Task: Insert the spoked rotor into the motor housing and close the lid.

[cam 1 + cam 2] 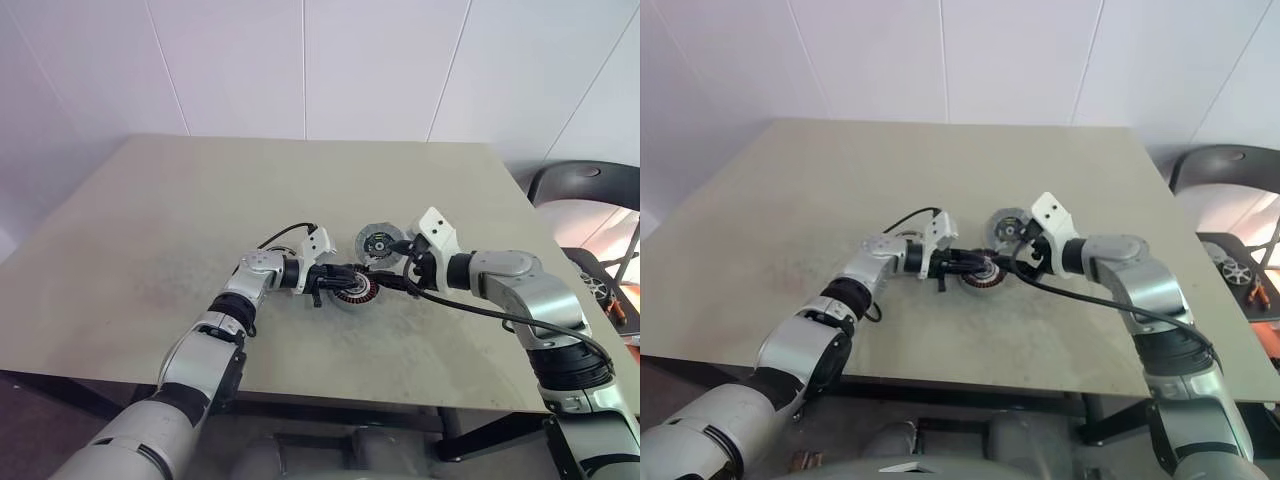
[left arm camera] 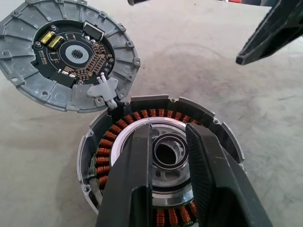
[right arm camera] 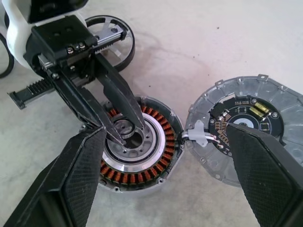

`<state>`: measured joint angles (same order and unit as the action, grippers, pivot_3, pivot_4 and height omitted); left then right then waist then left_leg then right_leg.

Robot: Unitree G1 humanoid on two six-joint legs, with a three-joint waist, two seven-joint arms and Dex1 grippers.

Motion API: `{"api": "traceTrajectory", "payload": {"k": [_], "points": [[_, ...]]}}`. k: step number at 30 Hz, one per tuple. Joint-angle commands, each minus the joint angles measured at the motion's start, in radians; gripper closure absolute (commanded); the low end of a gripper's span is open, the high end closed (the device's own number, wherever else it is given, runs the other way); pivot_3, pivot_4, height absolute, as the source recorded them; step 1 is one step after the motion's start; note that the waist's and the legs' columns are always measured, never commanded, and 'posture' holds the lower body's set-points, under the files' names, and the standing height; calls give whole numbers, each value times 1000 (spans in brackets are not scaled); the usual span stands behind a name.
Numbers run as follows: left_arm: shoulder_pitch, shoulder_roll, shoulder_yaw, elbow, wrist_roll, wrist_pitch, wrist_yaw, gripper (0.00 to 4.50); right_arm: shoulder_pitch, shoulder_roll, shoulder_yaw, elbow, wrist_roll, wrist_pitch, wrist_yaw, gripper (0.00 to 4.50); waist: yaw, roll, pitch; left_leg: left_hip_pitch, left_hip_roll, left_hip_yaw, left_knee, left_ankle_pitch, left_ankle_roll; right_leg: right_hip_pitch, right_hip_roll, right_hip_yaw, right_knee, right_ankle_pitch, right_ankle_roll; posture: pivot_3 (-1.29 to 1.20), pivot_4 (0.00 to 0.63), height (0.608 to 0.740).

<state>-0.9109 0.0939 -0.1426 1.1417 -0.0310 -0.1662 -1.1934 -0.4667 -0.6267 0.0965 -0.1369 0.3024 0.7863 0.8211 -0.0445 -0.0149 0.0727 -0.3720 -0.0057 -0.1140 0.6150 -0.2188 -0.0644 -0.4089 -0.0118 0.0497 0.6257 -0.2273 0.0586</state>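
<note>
The motor housing stands on the table, its copper windings exposed. Inside that ring sits the housing's own silver-rimmed centre; the spoked rotor lies on the table behind my left gripper. My left gripper reaches in from the left and is shut on a small bearing ring, held over the housing's centre, one finger on each side. The lid lies face up just beyond the housing, touching its rim and tied to it by a pale connector. My right gripper hovers wide open over the housing and lid, holding nothing.
The work sits near the middle of a beige table. The table's front edge runs close to my arms. A black chair stands past the right edge. A dark ring shape shows behind the left gripper; it is the spoked rotor.
</note>
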Motion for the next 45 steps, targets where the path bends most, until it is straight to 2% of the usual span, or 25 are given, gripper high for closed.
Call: {"api": "traceTrajectory", "payload": {"k": [1,9,17,22,26,28,31,34,38,39,42,45], "points": [[-22,1,-5,14,32,-42,38,3819,11,-9,-60,-76,37,16,-16,306,2,0,0,0,0,0,0,0,0,0,0,0,0,0,0,0,0,740],[-22,-22,23,34,21,-50,54,3819,38,-18,-79,-110,55,30,-45,306,2,0,0,0,0,0,0,0,0,0,0,0,0,0,0,0,0,740],[-42,-45,77,14,-26,-48,71,1183,59,-5,-83,-142,73,39,-81,264,2,0,0,0,0,0,0,0,0,0,0,0,0,0,0,0,0,740],[-59,4,158,-107,-122,2,22,1183,61,36,-93,-158,115,27,-91,264,0,0,0,0,0,0,0,0,0,0,0,0,0,0,0,0,0,740],[-21,58,215,-277,-203,92,33,1183,51,61,-72,-162,126,32,-95,264,0,0,0,0,0,0,0,0,0,0,0,0,0,0,0,0,0,740],[37,110,268,-418,-270,173,58,1140,31,107,-34,-136,120,21,-104,656,-4,0,0,0,0,0,0,0,0,0,0,0,0,0,0,0,0,740],[146,164,317,-598,-322,263,132,1742,5,138,32,-75,63,-16,-115,1499,-17,0,0,2,1,0,-1,0,0,0,0,1,3,0,0,0,0,740],[266,201,349,-738,-340,325,221,2775,-31,149,87,25,-30,-94,-149,2561,-20,0,0,5,1,0,-1,0,0,2,0,1,4,0,0,0,0,740],[345,222,376,-813,-314,313,361,4217,-75,172,92,114,-73,-149,-167,3997,-12,0,0,7,0,0,2,0,0,5,0,1,4,0,0,0,0,740],[349,224,386,-814,-312,306,396,4260,-79,167,105,128,-87,-158,-156,4322,-7,0,0,7,0,0,2,0,0,5,0,1,4,0,0,0,0,740],[333,231,422,-798,-318,273,485,4260,-83,174,118,172,-116,-189,-149,4322,1,0,0,7,0,0,3,0,0,6,0,1,4,0,0,0,0,740],[335,244,430,-812,-336,268,504,4260,-81,158,130,209,-125,-173,-117,4322,1,0,0,6,0,0,1,0,0,5,0,1,3,0,0,0,0,740]]}}
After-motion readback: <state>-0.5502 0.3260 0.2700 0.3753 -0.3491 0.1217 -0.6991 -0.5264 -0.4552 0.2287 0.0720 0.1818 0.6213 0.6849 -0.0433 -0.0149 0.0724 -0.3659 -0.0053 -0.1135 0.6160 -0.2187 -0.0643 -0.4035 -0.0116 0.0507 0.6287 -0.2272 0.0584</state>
